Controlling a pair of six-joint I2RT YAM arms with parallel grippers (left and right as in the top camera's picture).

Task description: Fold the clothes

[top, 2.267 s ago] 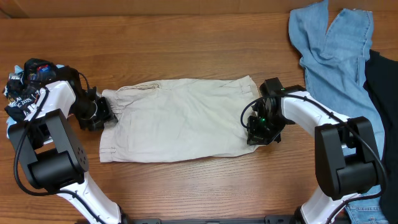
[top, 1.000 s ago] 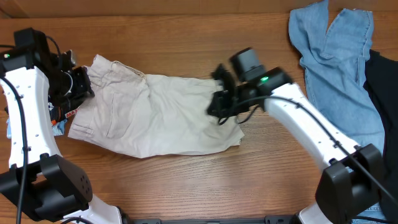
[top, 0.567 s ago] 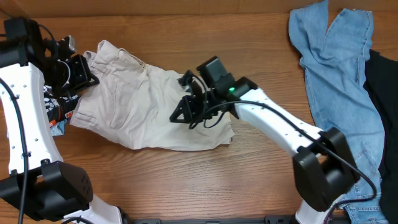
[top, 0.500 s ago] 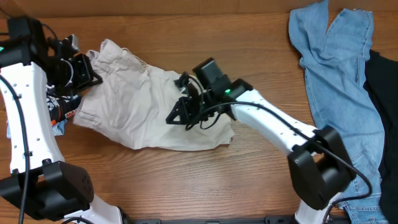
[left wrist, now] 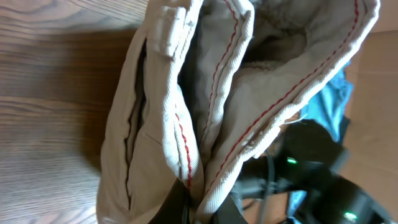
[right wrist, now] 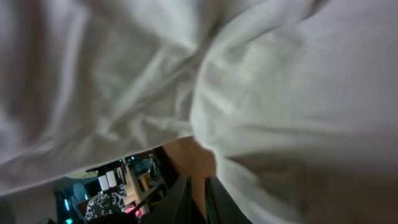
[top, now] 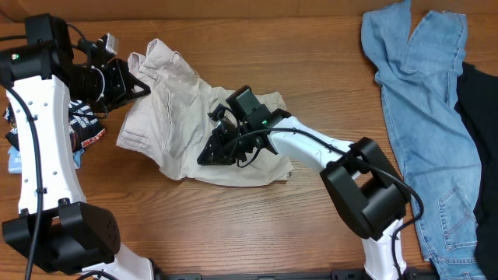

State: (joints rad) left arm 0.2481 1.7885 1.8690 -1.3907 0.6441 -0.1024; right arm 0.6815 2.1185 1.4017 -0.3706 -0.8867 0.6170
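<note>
Now, cream cotton trousers [top: 175, 124]: bunched left of centre on wooden worktop [top: 311, 225]; flat seconds ago.
Left hand [top: 128, 84]: clamped on waistband [top: 159, 58], raised rearward.
Right hand [top: 212, 149]: shut but empty, carried leftward over garment.
Task meaning: first fold probably underway, cloth rumpled.

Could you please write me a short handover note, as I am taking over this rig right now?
Left gripper: shut on the waistband of the cream cotton trousers, held up off the wooden table.
Right gripper: shut on nothing, held over the trousers' middle.
Light blue jeans and black garment lie unfolded at the right edge.
Done: first fold half made. Left: lay it flat, release, finish, then fold the other two.
</note>
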